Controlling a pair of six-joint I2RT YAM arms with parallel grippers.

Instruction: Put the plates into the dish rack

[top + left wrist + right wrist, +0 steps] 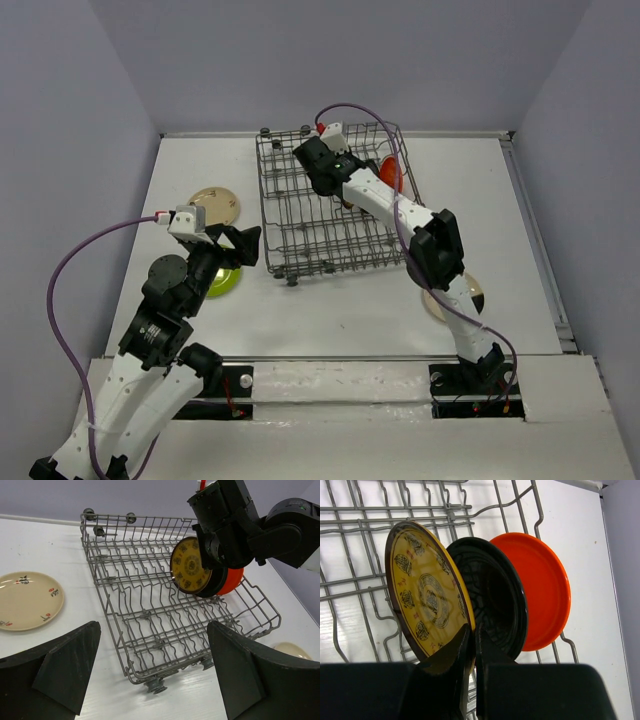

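Note:
The grey wire dish rack point(300, 225) sits mid-table. In the right wrist view my right gripper point(472, 640) is shut on the rim of the brown plate with yellow pattern point(422, 592), held on edge among the tines. Right behind it stand a black plate point(502, 605) and an orange plate point(545, 587), both upright in the rack. My left gripper point(153, 625) is open and holds nothing, just off the rack's near left corner. Under it lies a lime green plate point(224, 282). A cream plate with brown marks point(27, 600) lies flat on the table left of the rack.
Another cream plate point(458, 297) lies on the table under the right arm's forearm, near the rack's front right corner. The rack point(150, 615) has raised sides and small feet. Grey walls close in the table at the back and both sides.

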